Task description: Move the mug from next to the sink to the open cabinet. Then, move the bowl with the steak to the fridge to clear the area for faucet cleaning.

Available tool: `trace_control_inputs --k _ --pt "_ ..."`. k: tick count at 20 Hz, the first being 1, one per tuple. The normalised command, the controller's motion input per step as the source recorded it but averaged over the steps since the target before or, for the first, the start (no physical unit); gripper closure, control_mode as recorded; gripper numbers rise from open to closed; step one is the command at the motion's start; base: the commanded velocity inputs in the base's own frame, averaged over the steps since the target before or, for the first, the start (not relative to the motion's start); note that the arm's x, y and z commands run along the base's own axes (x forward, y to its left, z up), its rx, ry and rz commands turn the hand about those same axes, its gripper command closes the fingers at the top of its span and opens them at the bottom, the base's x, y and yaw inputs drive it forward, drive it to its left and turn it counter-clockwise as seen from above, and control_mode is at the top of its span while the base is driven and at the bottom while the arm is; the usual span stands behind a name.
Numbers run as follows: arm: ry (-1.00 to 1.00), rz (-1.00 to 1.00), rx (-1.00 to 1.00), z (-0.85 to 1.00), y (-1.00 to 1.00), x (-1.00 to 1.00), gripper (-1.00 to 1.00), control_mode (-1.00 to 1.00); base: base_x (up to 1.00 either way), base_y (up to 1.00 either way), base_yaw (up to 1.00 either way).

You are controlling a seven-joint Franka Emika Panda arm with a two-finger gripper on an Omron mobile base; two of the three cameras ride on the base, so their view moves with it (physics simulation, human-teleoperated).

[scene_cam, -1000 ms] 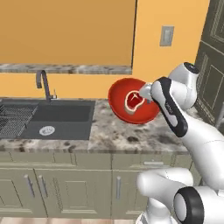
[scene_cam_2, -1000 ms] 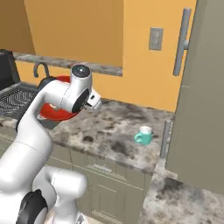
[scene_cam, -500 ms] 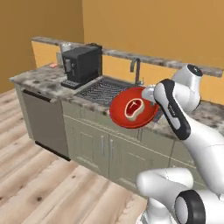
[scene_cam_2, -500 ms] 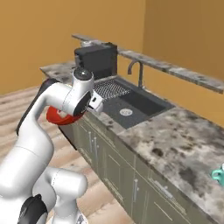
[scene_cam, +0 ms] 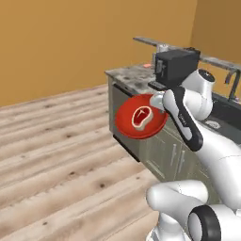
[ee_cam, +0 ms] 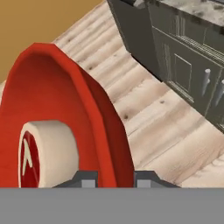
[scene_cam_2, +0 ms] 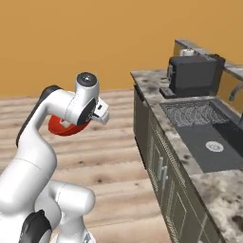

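The red bowl (scene_cam: pixel 140 116) is up in the air, off the counter (scene_cam_2: pixel 154 102) and out over the wooden floor, tipped steeply so its open face shows toward the left base camera, and the fingers (ee_cam: pixel 85 179) pinch its rim. The steak (scene_cam: pixel 141 116) sits inside it, flat and red with a white fat rim and a white bone mark, pressed against the bowl's bottom. Back in the counter lies the sink (scene_cam_2: pixel 209 137), a dark grey basin with a wire rack and a round silver drain, with the slim dark faucet (scene_cam: pixel 231 84) rising behind it.

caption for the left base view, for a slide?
Gripper carries the red bowl with the steak above the wood floor.
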Motion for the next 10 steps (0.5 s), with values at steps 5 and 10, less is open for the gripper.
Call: trace_control_inputs --k 5,10 --pt "0.00 0.00 0.00 0.00 0.00 0.00 1.00 1.00 0.60 0.16 0.62" --pt "0.00 0.00 0.00 0.00 0.00 0.00 1.00 1.00 0.87 0.17 0.57"
